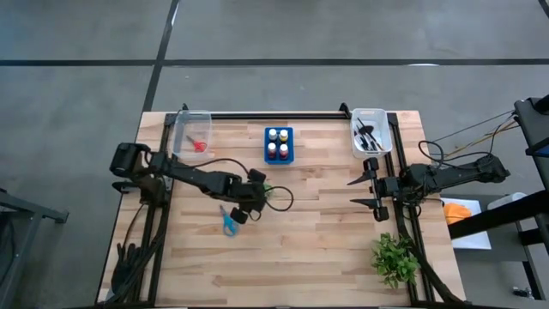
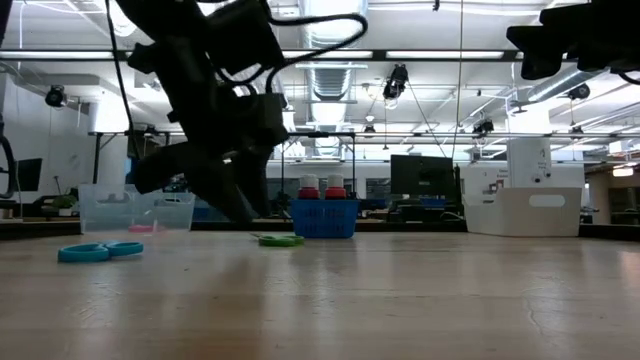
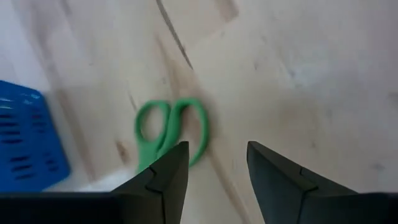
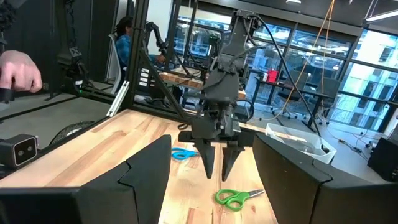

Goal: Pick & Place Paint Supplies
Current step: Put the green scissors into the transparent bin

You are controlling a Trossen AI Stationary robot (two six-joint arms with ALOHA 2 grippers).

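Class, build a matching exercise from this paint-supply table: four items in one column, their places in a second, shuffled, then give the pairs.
Items:
1. green scissors
2. blue scissors
3. red scissors
4. brushes

Places:
A. in the clear bin at the left corner
B. on the table beneath the open left gripper
C. in the white bin
D. loose on the table, nearer the front edge

Pairs: 1-B, 2-D, 3-A, 4-C

Bright ceiling strip lights glare; the left wrist view is motion-blurred.
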